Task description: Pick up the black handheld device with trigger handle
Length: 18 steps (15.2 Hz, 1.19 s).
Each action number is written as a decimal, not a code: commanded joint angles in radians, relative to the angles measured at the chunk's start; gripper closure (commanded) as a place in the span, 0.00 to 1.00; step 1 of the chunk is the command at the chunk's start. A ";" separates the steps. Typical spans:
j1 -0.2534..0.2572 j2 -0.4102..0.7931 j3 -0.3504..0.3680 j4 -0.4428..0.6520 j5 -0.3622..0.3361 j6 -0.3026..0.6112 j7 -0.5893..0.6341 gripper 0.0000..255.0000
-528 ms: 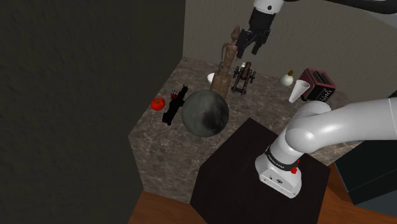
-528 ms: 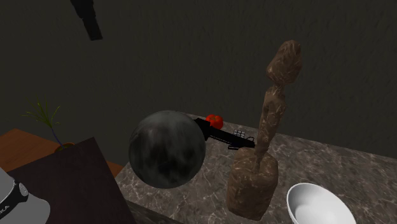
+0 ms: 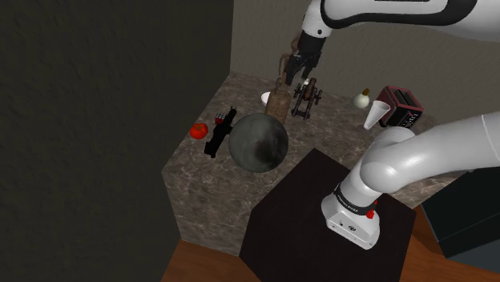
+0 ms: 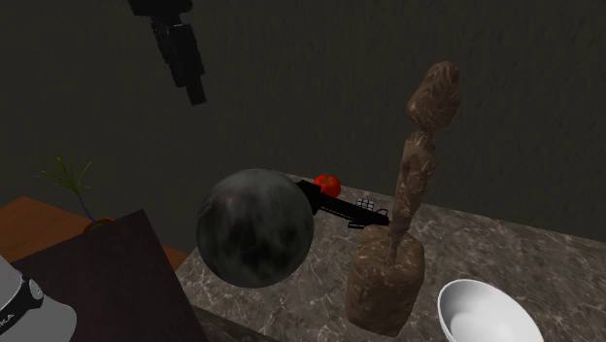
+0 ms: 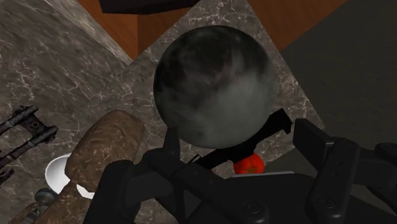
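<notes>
Tomato [image 3: 198, 130]: red, on the stone counter [image 3: 200, 192]. Of all the things it is the farthest from the jaws toward the shoulder view's left. In the wrist view the tomato [image 5: 248, 165] shows ahead of the jaws, between the two fingers [image 5: 318, 149].
Black device [image 3: 218, 134]: lies flat on the counter between the tomato and the grey ball. It is well apart from the jaws, lower than them and toward the shoulder view's left. In the second exterior view the black device [image 4: 345, 209] sticks out from behind the ball, far below the jaws. No finger touches it.
Grey ball [image 3: 258, 142]: large, dark and mottled, just beside the device. It is below the jaws and nearer to the stand [image 3: 288, 224] than they are. In the wrist view the grey ball [image 5: 214, 83] is straight ahead of the jaws.
White bowl [image 3: 266, 98]: at the foot of the statue, below the jaws.
Brown statue [image 3: 278, 98]: tall and upright. Its top is well apart from the jaws. It does not touch them.
Gripper [image 3: 298, 76]: black, high over the counter, pointing down. The jaws are released and the fingers stand apart, grasping nothing.
Small dark model [image 3: 306, 99]: on the counter, far below the jaws and off to their side.
Toaster [image 3: 401, 106]: red, well apart from the jaws toward the shoulder view's right.
</notes>
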 commanded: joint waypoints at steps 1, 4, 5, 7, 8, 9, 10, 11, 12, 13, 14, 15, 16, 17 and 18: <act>0.008 0.059 -0.026 -0.012 -0.001 0.074 -0.046 0.00; 0.024 0.146 -0.056 -0.025 0.006 0.174 -0.109 0.00; 0.029 0.178 -0.066 -0.026 0.010 0.207 -0.131 0.00; 0.042 0.245 -0.085 -0.023 0.021 0.270 -0.176 0.00; 0.049 0.280 -0.095 -0.020 0.029 0.301 -0.199 0.00; 0.056 0.315 -0.104 -0.015 0.038 0.331 -0.223 0.00; 0.062 0.352 -0.112 -0.009 0.049 0.360 -0.248 0.00; 0.069 0.389 -0.120 -0.001 0.061 0.388 -0.274 0.00; 0.076 0.427 -0.127 0.008 0.075 0.415 -0.300 0.00; 0.082 0.466 -0.133 0.019 0.091 0.441 -0.328 0.00; 0.088 0.505 -0.138 0.032 0.108 0.465 -0.356 0.00; 0.093 0.545 -0.143 0.045 0.127 0.488 -0.385 0.00; 0.097 0.585 -0.146 0.060 0.147 0.510 -0.415 0.00; 0.101 0.625 -0.147 0.077 0.168 0.530 -0.445 0.00; 0.102 0.665 -0.147 0.095 0.190 0.548 -0.475 0.00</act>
